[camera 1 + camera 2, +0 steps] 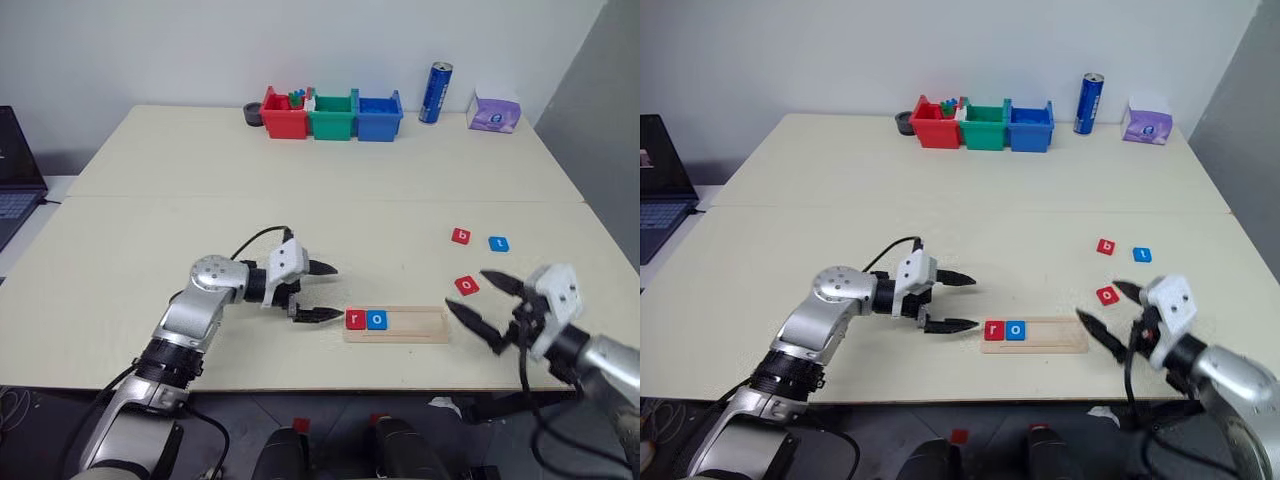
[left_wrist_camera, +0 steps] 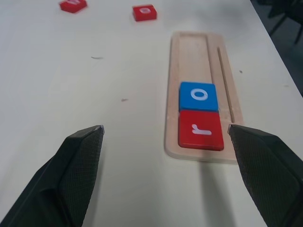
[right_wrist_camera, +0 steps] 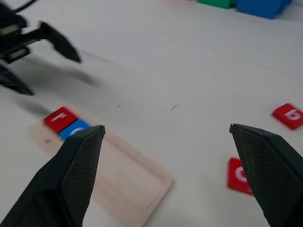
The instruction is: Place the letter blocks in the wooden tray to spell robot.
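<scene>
Red r [image 1: 355, 319] and blue o [image 1: 377, 320] fill wooden tray [image 1: 420, 323] from its left end, spelling order; left gripper [image 1: 318, 291] and right gripper [image 1: 478, 303] both spread, empty.

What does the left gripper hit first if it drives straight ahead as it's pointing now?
Probably the wooden tray: the open left gripper points along it, one finger near the end holding the red r block. Height above the table is unclear.

The laptop [image 1: 15, 170] is cut off beyond the tabletop's left edge. The pieces in the red bin [image 1: 284, 118] are too small to be told apart. In the right wrist view, the red o tile [image 3: 239, 176] is partly hidden by a finger [image 3: 272, 175].
</scene>
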Robot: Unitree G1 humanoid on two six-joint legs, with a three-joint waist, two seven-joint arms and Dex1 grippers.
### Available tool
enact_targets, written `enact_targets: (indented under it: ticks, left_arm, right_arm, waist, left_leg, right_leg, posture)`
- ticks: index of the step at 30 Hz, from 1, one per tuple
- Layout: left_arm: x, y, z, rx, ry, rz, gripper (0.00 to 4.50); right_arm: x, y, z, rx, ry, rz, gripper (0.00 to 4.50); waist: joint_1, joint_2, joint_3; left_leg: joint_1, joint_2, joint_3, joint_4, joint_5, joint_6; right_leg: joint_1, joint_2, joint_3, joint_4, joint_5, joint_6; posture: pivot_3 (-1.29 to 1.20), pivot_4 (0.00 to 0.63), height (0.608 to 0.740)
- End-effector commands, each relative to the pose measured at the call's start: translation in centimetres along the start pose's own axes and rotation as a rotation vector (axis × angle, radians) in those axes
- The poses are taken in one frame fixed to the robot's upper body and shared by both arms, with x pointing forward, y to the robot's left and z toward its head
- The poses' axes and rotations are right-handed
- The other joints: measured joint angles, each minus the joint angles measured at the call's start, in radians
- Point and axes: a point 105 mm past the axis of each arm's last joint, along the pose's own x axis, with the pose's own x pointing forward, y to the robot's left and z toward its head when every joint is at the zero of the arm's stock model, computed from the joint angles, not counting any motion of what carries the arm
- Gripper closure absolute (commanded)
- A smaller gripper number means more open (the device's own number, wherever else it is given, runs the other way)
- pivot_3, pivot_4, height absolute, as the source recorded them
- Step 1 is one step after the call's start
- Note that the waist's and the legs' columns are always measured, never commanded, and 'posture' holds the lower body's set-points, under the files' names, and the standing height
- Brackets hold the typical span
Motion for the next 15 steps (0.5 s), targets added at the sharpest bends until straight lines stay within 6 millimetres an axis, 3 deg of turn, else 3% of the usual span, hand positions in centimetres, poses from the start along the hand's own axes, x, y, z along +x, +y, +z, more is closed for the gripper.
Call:
enact_targets:
  ticks: [1, 4, 8, 15]
  left_arm:
    - [-1.3, 0.0, 1.4, 0.013, -0.058, 0.031, 0.06]
    - [-2.3, -0.5, 1.4, -0.002, -0.073, 0.037, 0.06]
    - [-2.7, -0.9, 1.4, -0.011, -0.073, 0.056, 0.06]
    - [-2.6, -1.3, 1.3, -0.006, -0.065, 0.065, 0.06]
  right_arm:
    - [2.7, -3.7, -0.2, 0.018, 0.036, -0.191, 0.00]
    - [5.5, -6.4, -0.2, 0.057, 0.053, -0.337, 0.00]
    - [8.2, -7.7, -1.0, 0.094, 0.089, -0.418, 0.00]
    - [10.0, -9.3, -3.3, 0.142, 0.145, -0.545, 0.00]
  waist:
    - [0.002, 0.001, 0.000]
    - [0.004, 0.001, 0.000]
    - [0.007, 0.001, 0.001]
    - [0.007, 0.002, 0.001]
  left_leg:
    - [0.000, 0.000, 0.000, 0.000, 0.000, 0.000]
    - [-0.001, 0.000, 0.001, -0.001, 0.000, 0.000]
    - [-0.004, 0.001, 0.000, -0.002, 0.000, 0.000]
    - [-0.010, 0.000, 0.000, -0.001, 0.000, 0.000]
  right_leg:
    - [0.000, 0.000, 0.000, 0.000, 0.000, 0.000]
    - [-0.001, 0.001, 0.000, 0.000, 0.000, -0.002]
    - [-0.003, 0.000, -0.001, 0.000, 0.002, -0.006]
    - [-0.007, -0.005, -0.002, -0.001, 0.002, -0.006]
  posture:
    - [0.00, 0.150, 0.740]
    - [0.00, 0.150, 0.740]
    - [0.00, 0.150, 0.740]
    - [0.00, 0.150, 0.740]
